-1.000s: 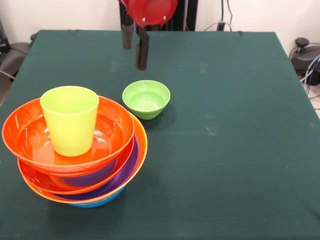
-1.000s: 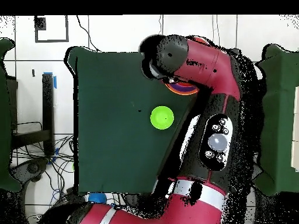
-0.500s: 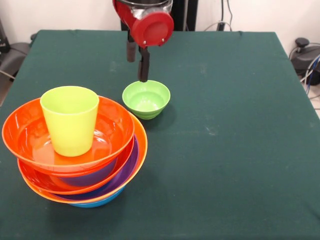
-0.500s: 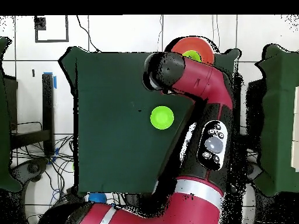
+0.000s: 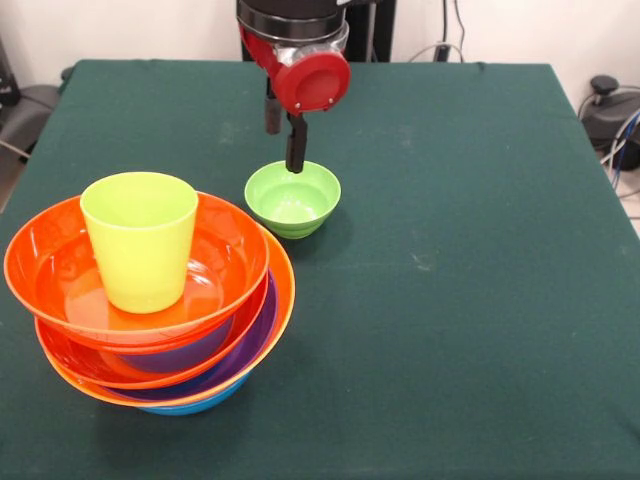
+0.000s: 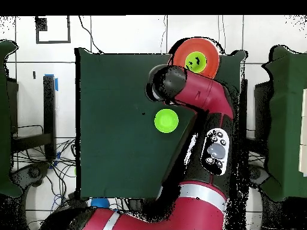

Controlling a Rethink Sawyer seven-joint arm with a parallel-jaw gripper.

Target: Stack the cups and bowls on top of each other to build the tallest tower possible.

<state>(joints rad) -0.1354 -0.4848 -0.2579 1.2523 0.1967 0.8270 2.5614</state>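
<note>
Beside the tower (image 5: 150,320), toward the counter's (image 5: 470,300) centre, stands the small lime-green bowl (image 5: 292,198), apart from the stack. High up, short of this bowl's near rim, hangs the gripper (image 5: 283,140), its two dark fingers (image 5: 295,148) spread apart and holding nothing; both finger tips are well above the rim. On the tower, nested orange, red-orange, purple and blue bowls carry the upright lime-green tumbler (image 5: 140,240) in the topmost orange bowl (image 5: 60,270).
</note>
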